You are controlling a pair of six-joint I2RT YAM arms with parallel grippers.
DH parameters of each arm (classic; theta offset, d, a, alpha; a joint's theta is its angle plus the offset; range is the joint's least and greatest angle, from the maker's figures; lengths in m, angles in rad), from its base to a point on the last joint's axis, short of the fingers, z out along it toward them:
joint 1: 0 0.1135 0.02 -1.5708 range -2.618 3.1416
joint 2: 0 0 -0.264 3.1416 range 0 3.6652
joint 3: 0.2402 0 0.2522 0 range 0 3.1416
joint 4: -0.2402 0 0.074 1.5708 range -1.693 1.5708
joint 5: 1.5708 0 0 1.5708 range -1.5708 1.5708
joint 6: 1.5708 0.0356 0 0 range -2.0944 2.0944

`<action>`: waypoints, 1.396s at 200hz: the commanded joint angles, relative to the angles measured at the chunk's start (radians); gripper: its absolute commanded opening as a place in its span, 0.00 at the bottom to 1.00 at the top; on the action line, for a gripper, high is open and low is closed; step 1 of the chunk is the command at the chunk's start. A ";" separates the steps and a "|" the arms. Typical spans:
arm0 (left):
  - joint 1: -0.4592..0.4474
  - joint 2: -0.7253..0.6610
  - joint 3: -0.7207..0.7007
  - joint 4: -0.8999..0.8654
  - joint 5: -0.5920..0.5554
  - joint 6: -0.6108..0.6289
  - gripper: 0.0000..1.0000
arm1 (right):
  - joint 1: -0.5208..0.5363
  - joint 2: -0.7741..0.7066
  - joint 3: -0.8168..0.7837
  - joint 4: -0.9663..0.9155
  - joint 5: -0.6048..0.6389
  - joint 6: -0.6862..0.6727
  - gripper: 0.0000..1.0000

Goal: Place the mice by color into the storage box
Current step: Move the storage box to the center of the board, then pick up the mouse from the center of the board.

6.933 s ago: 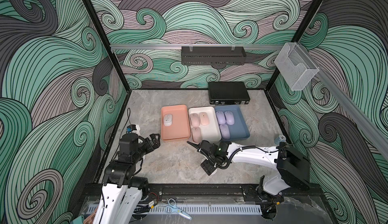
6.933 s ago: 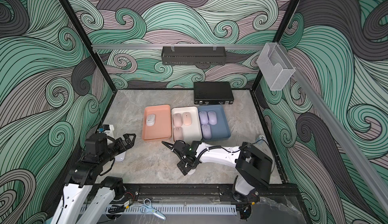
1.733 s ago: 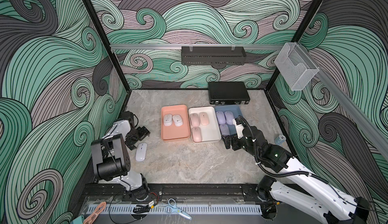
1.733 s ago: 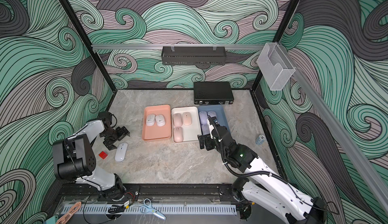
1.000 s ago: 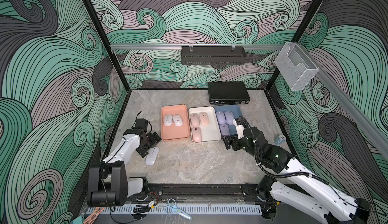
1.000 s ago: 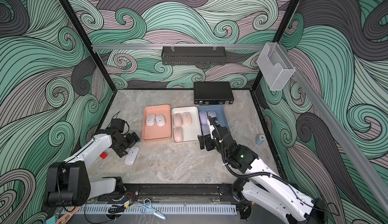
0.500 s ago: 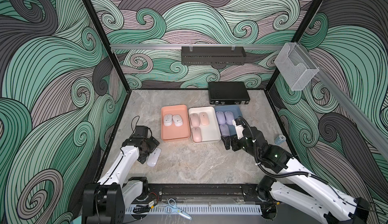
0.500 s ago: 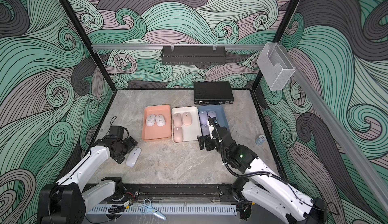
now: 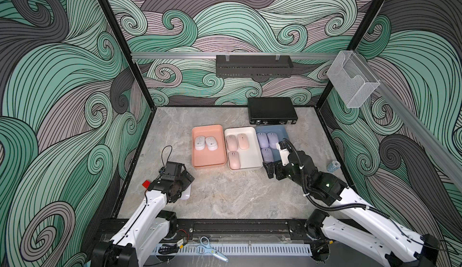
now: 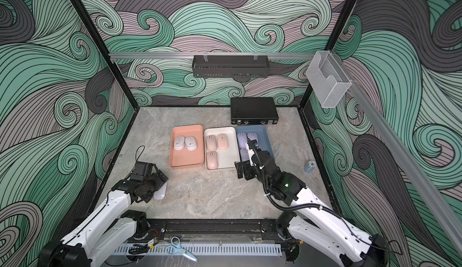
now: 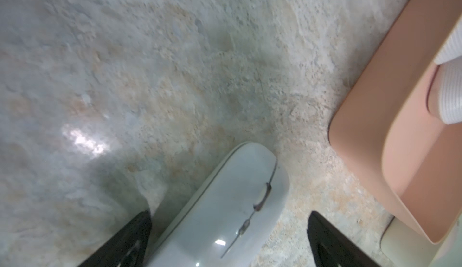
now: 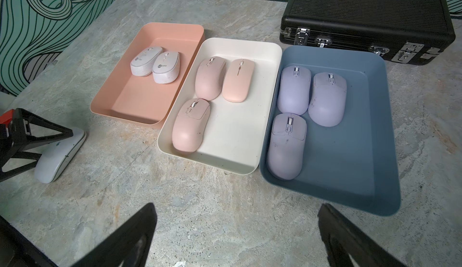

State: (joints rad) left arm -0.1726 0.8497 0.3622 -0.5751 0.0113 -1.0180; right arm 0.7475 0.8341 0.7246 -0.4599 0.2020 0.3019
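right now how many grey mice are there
3: two grey mice side by side in the orange tray, third grey mouse on the table between the open left gripper's jaws.

White mouse [image 11: 220, 203] glossy smooth plastic — tabletop [image 11: 150, 65] mottled stone-look, faintly shiny.

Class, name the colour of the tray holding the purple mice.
Blue tray, clearest in the right wrist view.

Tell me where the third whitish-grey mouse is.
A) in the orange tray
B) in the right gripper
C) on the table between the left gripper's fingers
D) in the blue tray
C: the whitish-grey mouse lies on the table between the open fingers of the left gripper.
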 commanded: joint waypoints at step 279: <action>-0.294 0.531 0.266 -0.167 -0.221 0.084 0.61 | -0.003 0.184 0.018 0.141 -0.536 -0.008 0.95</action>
State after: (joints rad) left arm -0.4706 1.3846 0.6689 -0.7780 -0.1875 -0.9264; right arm 0.7475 1.0195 0.7250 -0.3119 -0.3225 0.2962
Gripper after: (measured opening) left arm 0.644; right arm 0.962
